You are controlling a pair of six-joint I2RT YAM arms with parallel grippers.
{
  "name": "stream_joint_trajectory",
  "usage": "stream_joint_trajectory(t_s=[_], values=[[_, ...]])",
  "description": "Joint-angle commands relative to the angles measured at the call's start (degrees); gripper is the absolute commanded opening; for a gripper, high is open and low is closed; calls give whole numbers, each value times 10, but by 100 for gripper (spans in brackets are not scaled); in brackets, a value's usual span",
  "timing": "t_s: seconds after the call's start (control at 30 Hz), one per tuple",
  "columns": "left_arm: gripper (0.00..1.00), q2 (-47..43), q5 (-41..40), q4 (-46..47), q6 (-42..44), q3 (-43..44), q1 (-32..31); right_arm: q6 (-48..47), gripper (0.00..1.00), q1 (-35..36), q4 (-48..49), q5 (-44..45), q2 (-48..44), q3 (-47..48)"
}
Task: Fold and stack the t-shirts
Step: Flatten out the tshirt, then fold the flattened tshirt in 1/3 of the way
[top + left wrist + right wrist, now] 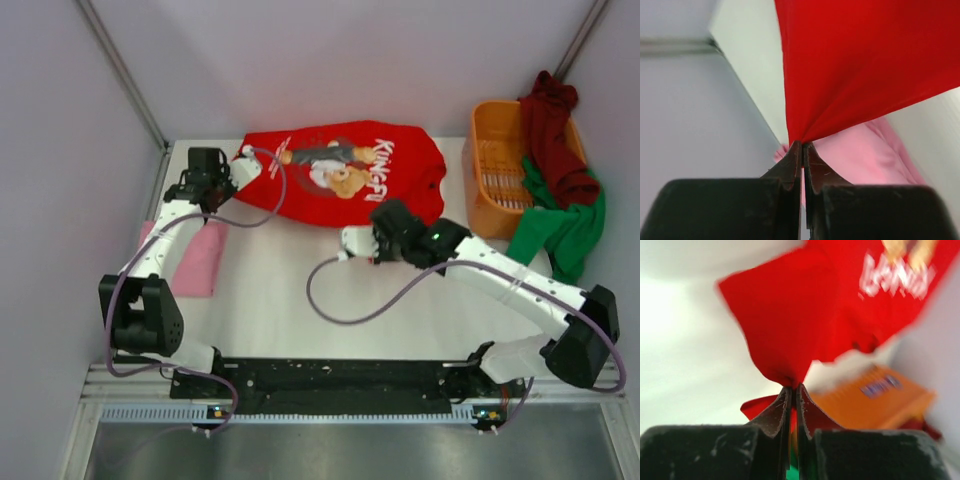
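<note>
A white counter (280, 300) seen from above, with two robot arms bolted at its near edge.

By the left edge lies a pink shirt (195, 260), folded into a flat oblong.

Just beyond it, the left end effector (242, 162) is clenched on the left corner of a red shirt (340, 175). Its wrist camera shows the fingers (792, 160) pinching a small tuck of red cloth (865, 65), which fans out taut from the pinch, with the pink shirt (865, 155) below.

The red shirt is spread along the far edge, near its middle, with the chest graphic and white lettering facing up.

The right end effector (380, 222) is clenched on the shirt's near right edge. In its wrist view a bunched corner of red cloth (805, 315) rises from the closed tips.

At the far right corner stands an orange basket (490, 180). A maroon shirt (555, 130) and a green shirt (565, 225) hang crumpled over its right side.

The cloth looks light, soft and limp. It will likely sag and crease between two grips unless kept stretched. Thin pinches like these could slip, so hems, shoulder seams or corners, taken through both layers, seem the safest places to hold.
</note>
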Motion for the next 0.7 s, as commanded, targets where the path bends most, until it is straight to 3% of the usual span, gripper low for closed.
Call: stream_joint_trajectory(t_s=[0.0, 0.17, 0.37, 0.53, 0.67], values=[[0, -57, -52, 24, 26, -117, 24, 117, 0, 113, -64, -107, 18, -46], [0, -68, -30, -13, 28, -179, 36, 177, 0, 128, -94, -153, 86, -90], [0, -103, 6, -107, 47, -206, 42, 172, 0, 132, -187, -224, 58, -119], [0, -116, 40, -195, 41, -196, 42, 171, 0, 104, -224, -160, 0, -140], [0, -111, 74, -169, 21, -178, 41, 110, 0, 43, -109, -86, -32, -151]])
